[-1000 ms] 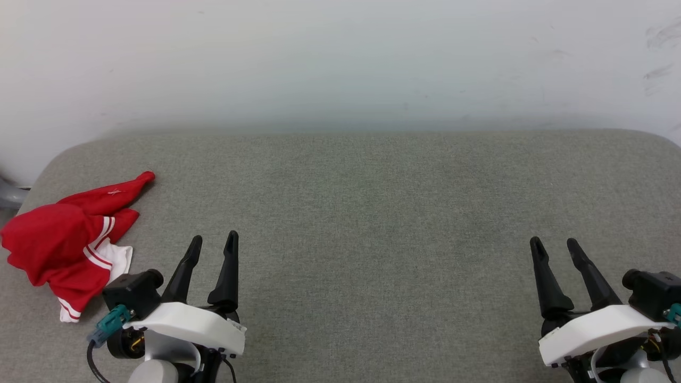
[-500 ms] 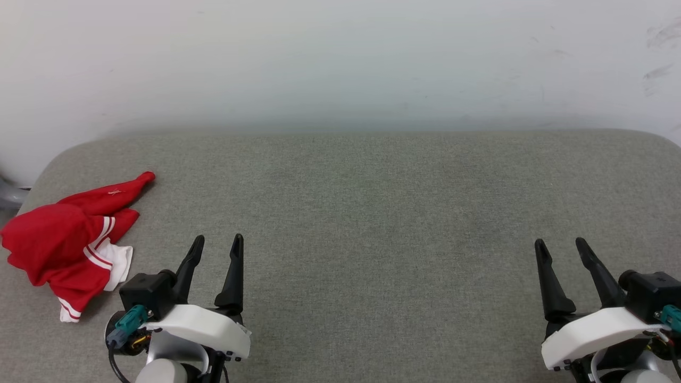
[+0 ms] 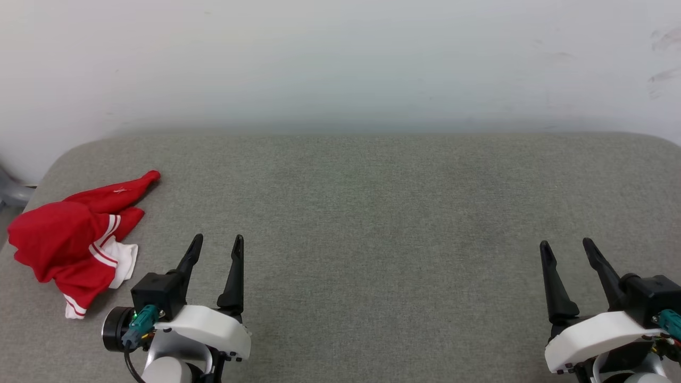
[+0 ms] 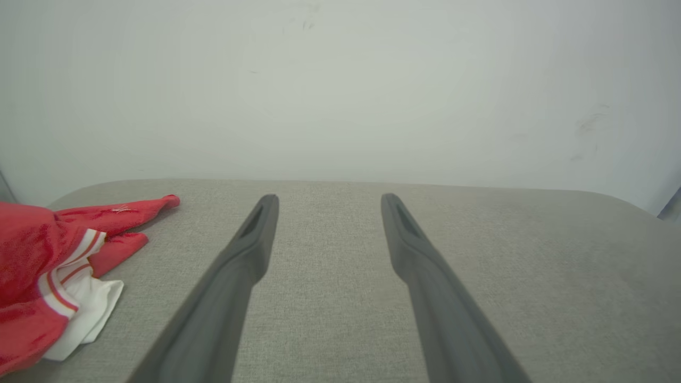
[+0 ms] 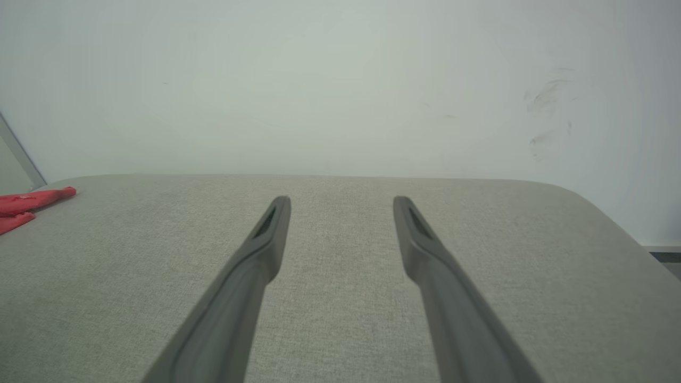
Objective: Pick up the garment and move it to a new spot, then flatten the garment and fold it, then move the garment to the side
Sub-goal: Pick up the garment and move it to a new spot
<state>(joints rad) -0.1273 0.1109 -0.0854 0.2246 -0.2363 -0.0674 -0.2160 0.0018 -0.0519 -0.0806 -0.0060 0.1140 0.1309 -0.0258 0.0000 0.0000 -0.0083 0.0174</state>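
Nearest me the dark two-fingered left gripper (image 3: 218,238) and right gripper (image 3: 565,243) hover, fingers spread wide and empty, over the grey fabric-covered surface (image 3: 372,202), with the crumpled red jersey garment (image 3: 64,239), white-sleeved and stripe-trimmed, lying near the left gripper's outer side by the surface's left edge, a white wall (image 3: 340,64) behind

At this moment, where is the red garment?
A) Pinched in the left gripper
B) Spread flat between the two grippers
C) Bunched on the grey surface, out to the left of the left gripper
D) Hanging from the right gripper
C: the garment lies crumpled on the grey surface, apart from the open left gripper; the right gripper is open too.
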